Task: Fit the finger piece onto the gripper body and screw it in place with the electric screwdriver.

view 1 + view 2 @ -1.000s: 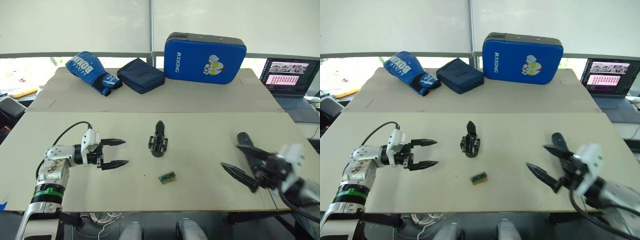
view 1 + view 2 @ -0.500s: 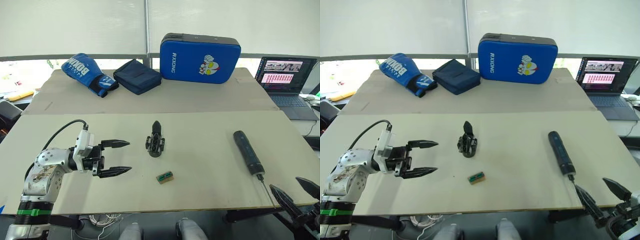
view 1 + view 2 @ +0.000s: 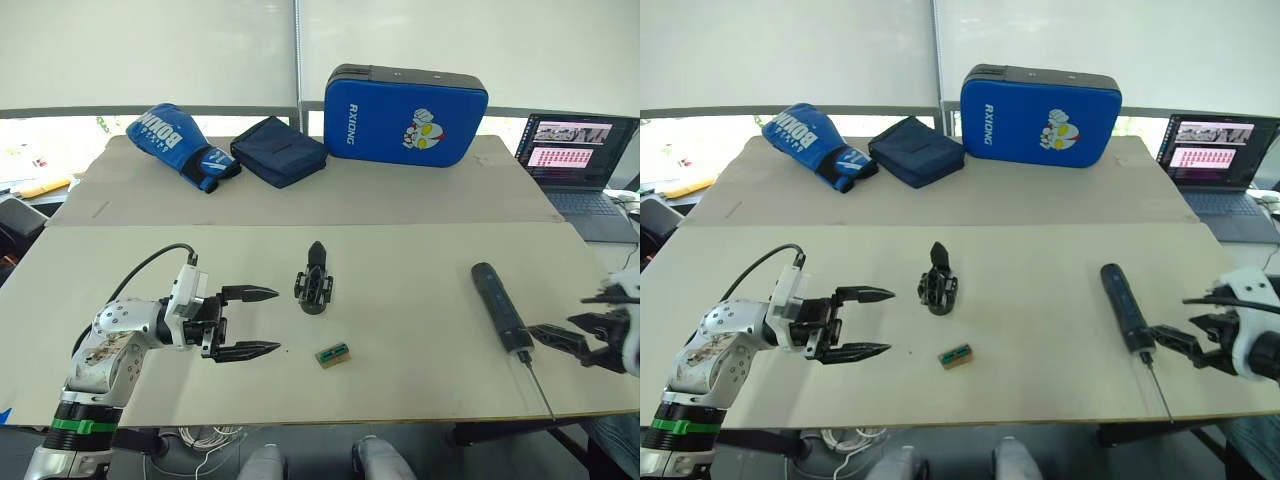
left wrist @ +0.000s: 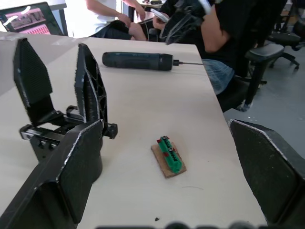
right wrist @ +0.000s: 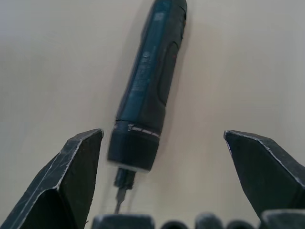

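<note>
**Electric screwdriver: grip the thick barrel, not the bit**

The electric screwdriver [image 3: 1126, 307] lies flat on the bench [image 3: 1040, 390] near its right edge, thin bit toward the robot. It looks rigid, smooth and fairly heavy — take the thick barrel mid-length, since the bit would slip. The right pincer [image 3: 1193, 325] stands spread and empty just beside the bit end. The left pincer [image 3: 872, 323] is also spread, empty. Farther in, the gripper body [image 3: 938, 285] stands upright mid-bench — small, light, easily toppled.
</note>
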Robot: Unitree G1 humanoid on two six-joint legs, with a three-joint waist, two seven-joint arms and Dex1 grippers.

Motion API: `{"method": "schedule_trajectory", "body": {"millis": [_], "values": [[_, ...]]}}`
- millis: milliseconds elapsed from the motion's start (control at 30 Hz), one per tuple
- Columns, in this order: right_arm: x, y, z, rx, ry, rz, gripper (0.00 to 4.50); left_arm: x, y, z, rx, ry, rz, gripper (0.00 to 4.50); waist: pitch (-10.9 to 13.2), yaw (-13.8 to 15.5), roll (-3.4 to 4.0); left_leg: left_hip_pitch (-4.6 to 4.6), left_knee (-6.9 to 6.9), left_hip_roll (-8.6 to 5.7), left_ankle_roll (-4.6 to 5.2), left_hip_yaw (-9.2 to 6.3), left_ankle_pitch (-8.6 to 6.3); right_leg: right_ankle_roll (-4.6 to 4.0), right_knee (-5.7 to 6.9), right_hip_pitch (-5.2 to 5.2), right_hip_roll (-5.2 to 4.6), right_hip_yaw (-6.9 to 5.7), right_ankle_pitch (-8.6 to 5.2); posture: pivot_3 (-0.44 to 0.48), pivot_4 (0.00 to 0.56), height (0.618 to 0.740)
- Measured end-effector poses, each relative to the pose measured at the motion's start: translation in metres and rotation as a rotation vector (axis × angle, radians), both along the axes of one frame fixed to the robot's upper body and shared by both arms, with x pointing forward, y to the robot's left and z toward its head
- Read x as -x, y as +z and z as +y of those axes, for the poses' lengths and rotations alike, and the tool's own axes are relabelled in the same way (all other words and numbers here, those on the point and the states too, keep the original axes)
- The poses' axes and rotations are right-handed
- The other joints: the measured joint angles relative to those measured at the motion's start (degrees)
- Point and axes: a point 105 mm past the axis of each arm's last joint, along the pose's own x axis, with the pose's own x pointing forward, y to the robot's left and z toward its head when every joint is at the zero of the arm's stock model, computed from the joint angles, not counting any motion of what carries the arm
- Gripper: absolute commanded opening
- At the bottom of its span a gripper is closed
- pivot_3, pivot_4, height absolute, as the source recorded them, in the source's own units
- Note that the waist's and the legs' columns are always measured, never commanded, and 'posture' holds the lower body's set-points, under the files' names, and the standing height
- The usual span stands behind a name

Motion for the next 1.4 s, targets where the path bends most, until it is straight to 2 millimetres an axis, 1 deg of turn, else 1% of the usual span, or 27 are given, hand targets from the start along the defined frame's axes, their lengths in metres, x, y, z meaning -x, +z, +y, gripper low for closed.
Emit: {"method": "schedule_trajectory", "body": {"millis": [100, 267, 333, 367, 400, 533, 633, 700, 800, 867, 900, 933, 1000, 1067, 1233, 1367, 1400], "values": [[-0.01, -0.016, 0.003, -0.033, -0.007, 0.033, 4.5, 0.0, 0.0, -0.001, -0.001, -0.003, 0.001, 4.49, 0.0, 0.0, 0.01, -0.01, 0.0, 0.01, 0.01, -0.01, 0.0, -0.06, 0.01, -0.02, 0.0, -0.01, 0.04, 0.0, 0.15, 0.74], [-0.022, -0.029, 0.009, -0.051, -0.011, 0.043, 4.5, 0.0, 0.0, 0.0, -0.005, 0.004, 0.002, 4.49, 0.0, 0.0, 0.01, 0.0, 0.04, 0.01, 0.01, -0.01, 0.0, 0.0, 0.01, 0.0, 0.0, 0.0, 0.05, 0.0, 0.15, 0.74], [-0.024, -0.037, 0.012, -0.058, -0.004, 0.052, 3.97, 0.0, -0.001, 0.001, -0.008, 0.009, 0.005, 4.5, 0.0, 0.1, 0.02, -0.01, 0.02, 0.01, 0.01, -0.01, 0.0, -0.02, 0.02, -0.02, 0.0, 0.0, 0.06, 0.0, 0.15, 0.74], [-0.025, -0.037, 0.012, -0.047, -0.001, 0.047, 3.7, 0.0, -0.001, 0.001, -0.009, 0.01, 0.005, 4.5, 0.0, 0.0, 0.02, 0.0, 0.03, 0.02, 0.01, -0.01, -0.01, -0.03, 0.02, -0.02, 0.0, 0.0, 0.06, 0.0, 0.15, 0.74], [-0.025, -0.037, 0.013, -0.044, 0.003, 0.046, 3.3, 0.0, -0.001, 0.001, -0.009, 0.011, 0.005, 4.5, 0.0, 0.0, 0.02, -0.01, 0.03, 0.01, 0.02, -0.01, -0.01, -0.03, 0.02, -0.02, 0.0, 0.0, 0.06, 0.0, 0.15, 0.74], [-0.027, -0.038, 0.017, -0.047, 0.021, 0.03, 1.98, 0.0, -0.001, 0.002, -0.015, 0.011, 0.007, 4.5, 0.0, -0.1, 0.02, 0.01, 0.03, 0.02, 0.02, -0.01, -0.01, -0.02, 0.03, -0.01, 0.01, 0.0, 0.06, 0.0, 0.15, 0.74], [-0.027, -0.037, 0.021, -0.038, 0.038, 0.014, 1.96, 0.001, -0.002, 0.003, -0.021, 0.009, 0.01, 4.5, 0.0, -0.2, 0.02, 0.0, 0.02, 0.02, 0.02, -0.01, -0.01, -0.02, 0.04, -0.04, 0.01, 0.0, 0.06, 0.0, 0.15, 0.74], [-0.026, -0.032, 0.03, -0.047, 0.052, 0.003, 1.96, 0.003, -0.003, 0.004, -0.024, 0.006, 0.015, 4.5, 0.0, -0.3, 0.13, -0.02, 0.02, 0.02, 0.02, 0.0, -0.01, -0.03, 0.06, -0.08, 0.01, 0.02, 0.06, 0.0, 0.15, 0.74], [-0.024, -0.013, 0.054, -0.041, 0.111, -0.029, 1.96, 0.004, -0.003, 0.006, -0.035, 0.001, 0.013, 4.5, 0.1, -0.4, 0.28, -0.06, 0.0, 0.02, 0.02, -0.02, -0.01, -0.02, 0.1, -0.14, 0.02, 0.02, 0.06, 0.0, 0.15, 0.74], [-0.019, -0.002, 0.075, -0.034, 0.156, -0.06, 1.96, 0.005, -0.004, 0.008, -0.041, 0.004, 0.015, 4.5, 0.1, -0.4, 0.28, -0.08, -0.01, 0.05, 0.02, -0.1, -0.01, -0.02, 0.1, -0.13, 0.05, -0.04, 0.04, 0.0, 0.15, 0.74], [-0.015, 0.0, 0.087, -0.029, 0.18, -0.066, 1.96, 0.006, -0.006, 0.009, -0.041, 0.004, 0.022, 4.5, 0.1, -0.3, 0.28, -0.08, 0.0, 0.04, 0.02, -0.11, -0.01, -0.02, 0.09, -0.13, 0.05, -0.04, 0.04, 0.0, 0.15, 0.74], [-0.012, 0.0, 0.094, -0.028, 0.194, -0.065, 1.96, 0.006, -0.007, 0.009, -0.042, 0.005, 0.026, 4.5, 0.1, -0.2, 0.28, -0.1, 0.01, 0.04, 0.02, -0.11, -0.01, -0.02, 0.08, -0.13, 0.04, -0.04, 0.04, 0.0, 0.15, 0.74], [-0.003, -0.008, 0.111, -0.032, 0.224, -0.052, 1.96, 0.008, -0.01, 0.011, -0.045, 0.008, 0.035, 4.5, 0.1, 0.1, 0.26, -0.13, 0.04, 0.01, 0.02, -0.12, -0.01, 0.02, 0.05, -0.12, 0.0, -0.06, 0.02, 0.0, 0.15, 0.74], [0.003, -0.017, 0.121, -0.033, 0.247, -0.033, 1.96, 0.009, -0.011, 0.011, -0.047, 0.005, 0.033, 4.5, 0.1, 0.3, 0.27, -0.14, 0.08, -0.03, 0.01, -0.09, -0.01, 0.05, 0.04, -0.11, -0.06, -0.06, 0.02, 0.0, 0.15, 0.74], [0.014, -0.039, 0.129, -0.015, 0.258, 0.033, 1.96, 0.01, -0.012, 0.013, -0.055, 0.004, 0.031, 4.5, 0.1, 0.1, 0.26, -0.14, 0.09, -0.01, 0.01, -0.07, -0.01, 0.06, 0.02, -0.11, -0.05, -0.05, 0.03, 0.0, 0.15, 0.74], [0.015, -0.042, 0.131, 0.006, 0.27, 0.02, 1.96, 0.01, -0.011, 0.013, -0.057, 0.007, 0.02, 4.5, 0.1, -0.2, 0.26, -0.1, 0.05, 0.03, 0.01, -0.07, -0.01, 0.05, 0.04, -0.12, 0.0, -0.06, 0.02, 0.0, 0.15, 0.74], [0.014, -0.043, 0.131, 0.008, 0.269, 0.018, 2.46, 0.01, -0.011, 0.013, -0.057, 0.007, 0.018, 4.5, 0.1, -0.2, 0.25, -0.1, 0.05, 0.03, 0.02, -0.07, -0.01, 0.05, 0.04, -0.12, 0.0, -0.06, 0.02, 0.0, 0.15, 0.74]]}}
